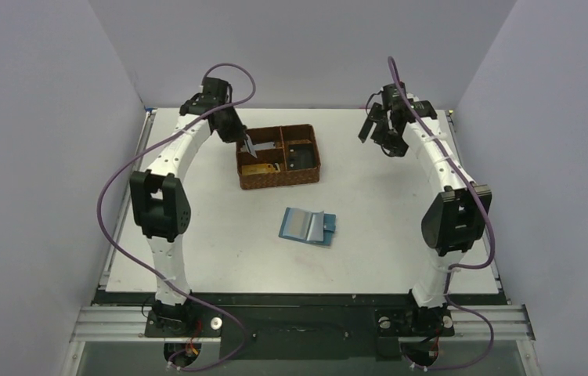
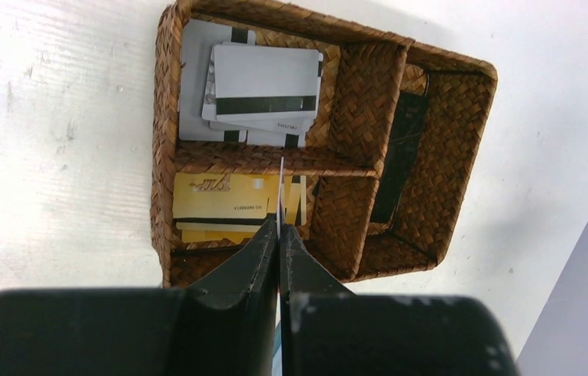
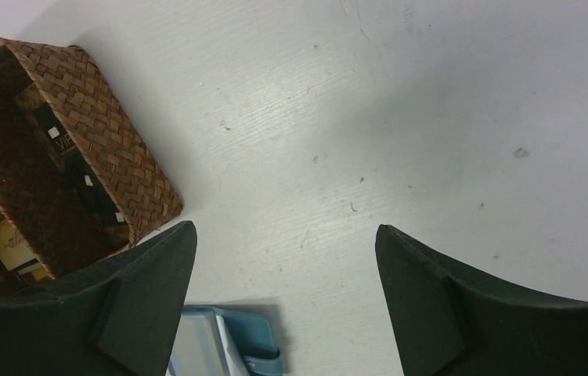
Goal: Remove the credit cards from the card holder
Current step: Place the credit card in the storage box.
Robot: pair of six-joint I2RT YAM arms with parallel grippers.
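While open, teal-blue card holder [image 1: 306, 225].

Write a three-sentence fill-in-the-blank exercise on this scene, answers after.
The left gripper is ____ on a thin card held edge-on.
The right gripper is ____ and holds nothing.
The gold cards lie in a compartment of the woven ____.
Missing: shut; open; basket.

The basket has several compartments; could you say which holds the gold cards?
The near-left compartment in the top view; the one behind holds grey cards, the long one a black card.
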